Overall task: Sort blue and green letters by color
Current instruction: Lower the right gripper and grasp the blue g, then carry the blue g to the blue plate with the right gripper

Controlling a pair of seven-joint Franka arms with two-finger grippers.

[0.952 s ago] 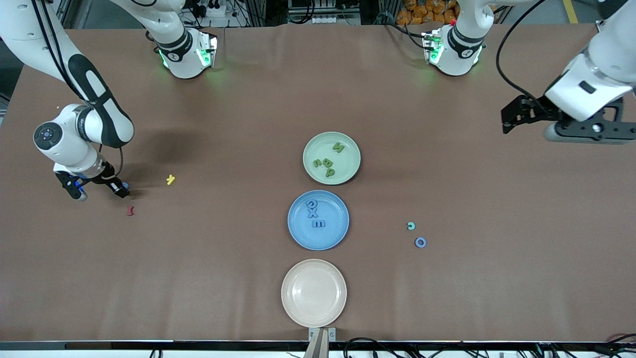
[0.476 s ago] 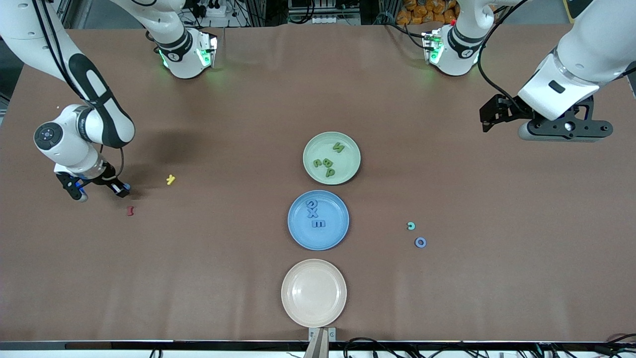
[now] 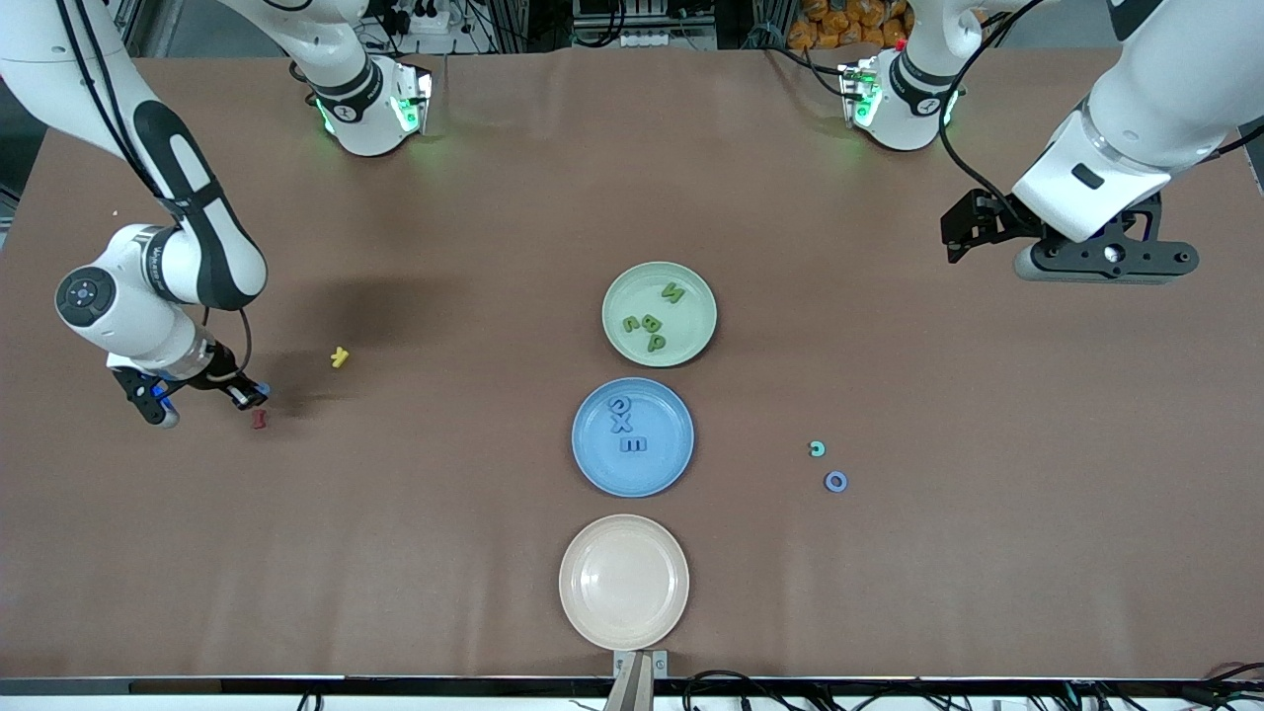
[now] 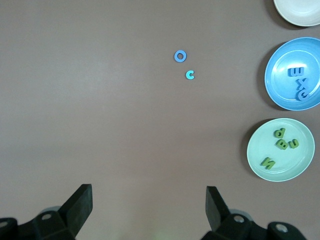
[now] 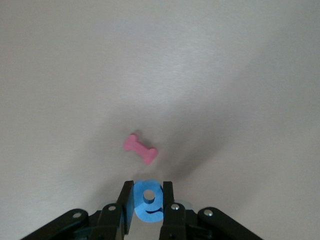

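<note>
Reading N, B, P and one more olive letter, four in all, on the green plate (image 3: 659, 314); reading X, E and a third blue letter, three, on the blue plate (image 3: 633, 436). Counting three plates, the beige plate (image 3: 623, 581) lying nearest the front camera. Lying loose toward the left arm's end: a teal C (image 3: 817, 449) and a blue O (image 3: 835, 481). Clamping a blue letter (image 5: 148, 200) in the right end effector (image 5: 147, 202) over the table (image 3: 444, 553), half hidden, just beside a dark red letter (image 3: 259, 420); a yellow letter (image 3: 340, 356) lying near. Hovering with fingers apart: the left end effector (image 4: 149, 207).
</note>
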